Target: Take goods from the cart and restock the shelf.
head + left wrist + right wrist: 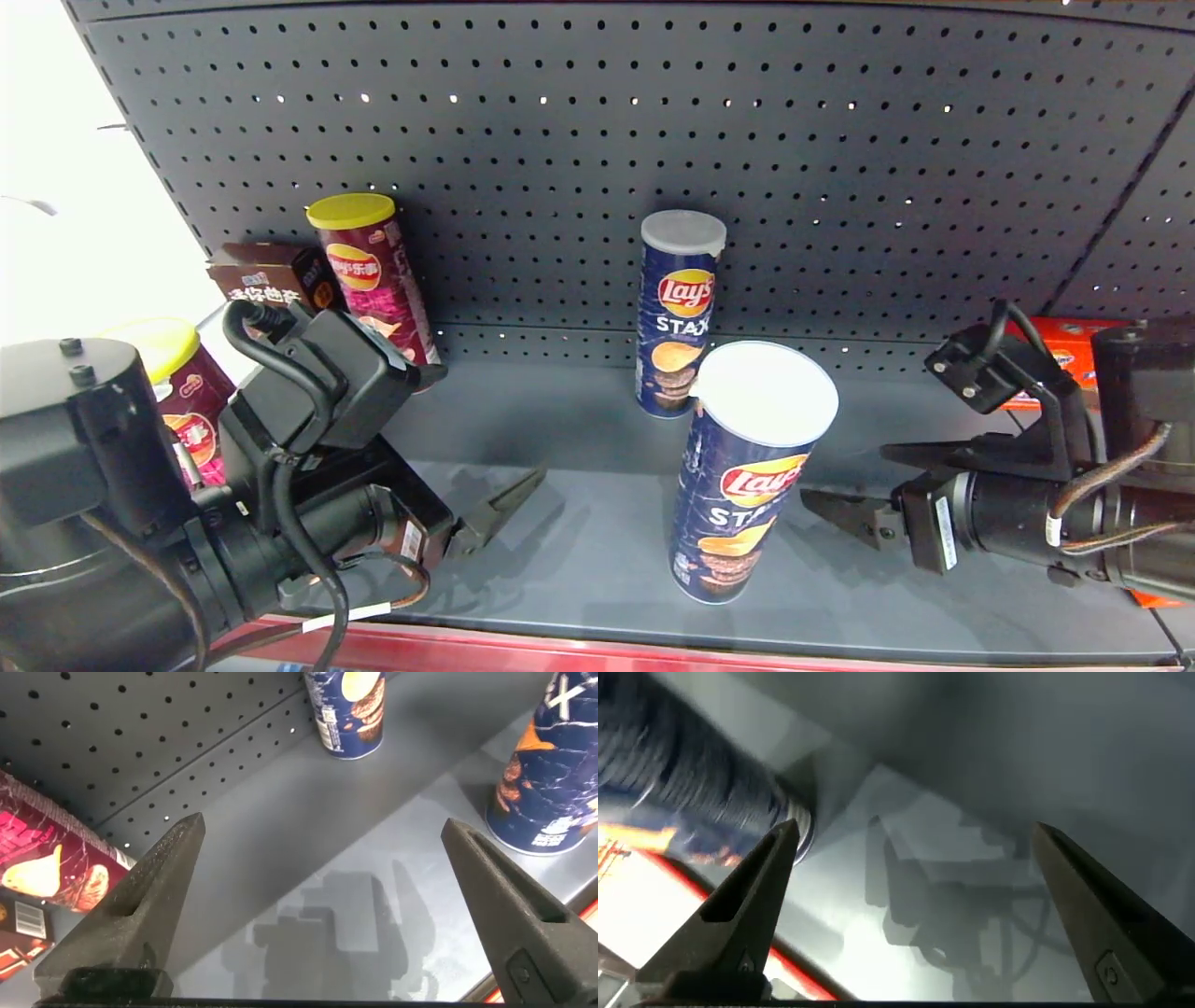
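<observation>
The front can (747, 485) stands near the shelf (579, 560) lip; my 2 pincers gape empty.
My right pincer (845, 474) sits just right of that can, my left pincer (324, 831) well left of it; pulling back crookedly, I could clip it and tip it off.

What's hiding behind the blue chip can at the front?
A second blue can stands behind the front can, near the pegboard wall. The front can hides a bit of its bottom corner.
</observation>
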### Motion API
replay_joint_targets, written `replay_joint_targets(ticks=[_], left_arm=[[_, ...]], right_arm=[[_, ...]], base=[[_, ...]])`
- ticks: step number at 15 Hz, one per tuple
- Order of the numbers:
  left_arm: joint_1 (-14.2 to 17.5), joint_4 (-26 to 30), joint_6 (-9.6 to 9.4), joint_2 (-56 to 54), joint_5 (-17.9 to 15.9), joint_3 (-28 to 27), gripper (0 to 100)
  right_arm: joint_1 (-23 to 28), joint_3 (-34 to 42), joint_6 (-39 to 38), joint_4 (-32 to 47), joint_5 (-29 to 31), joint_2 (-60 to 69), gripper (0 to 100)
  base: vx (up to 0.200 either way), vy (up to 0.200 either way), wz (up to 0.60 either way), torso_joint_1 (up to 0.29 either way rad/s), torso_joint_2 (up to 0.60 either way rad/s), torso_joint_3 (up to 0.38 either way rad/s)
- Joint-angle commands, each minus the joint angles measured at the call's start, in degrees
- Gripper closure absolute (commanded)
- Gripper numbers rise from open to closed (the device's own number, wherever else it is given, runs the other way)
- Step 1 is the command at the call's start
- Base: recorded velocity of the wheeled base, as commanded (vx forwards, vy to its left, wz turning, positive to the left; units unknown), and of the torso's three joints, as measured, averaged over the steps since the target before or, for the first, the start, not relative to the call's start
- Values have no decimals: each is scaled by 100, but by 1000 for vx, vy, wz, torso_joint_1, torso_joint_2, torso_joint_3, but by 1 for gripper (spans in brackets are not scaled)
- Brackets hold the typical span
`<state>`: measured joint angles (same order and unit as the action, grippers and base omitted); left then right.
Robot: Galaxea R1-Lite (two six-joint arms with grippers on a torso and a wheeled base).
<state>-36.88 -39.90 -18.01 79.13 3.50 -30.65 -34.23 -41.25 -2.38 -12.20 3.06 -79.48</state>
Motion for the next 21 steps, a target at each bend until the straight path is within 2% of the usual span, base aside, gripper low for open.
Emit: replay_joint_targets(ticks=[1,11,21], left_arm=[[-13,0,-1,32,2,-11,0],[-21,-9,-1,50,2,-20,0],[-30,-9,-1,50,2,-20,0]], right_arm=[[-13,-146,0,-1,19,-226,0],[-488,-164,9,-1,90,-340,0],[-576,-129,36,7,151,-305,0]], base=[[0,0,0,0,0,0],[0,0,0,0,0,0],[0,0,0,0,0,0]])
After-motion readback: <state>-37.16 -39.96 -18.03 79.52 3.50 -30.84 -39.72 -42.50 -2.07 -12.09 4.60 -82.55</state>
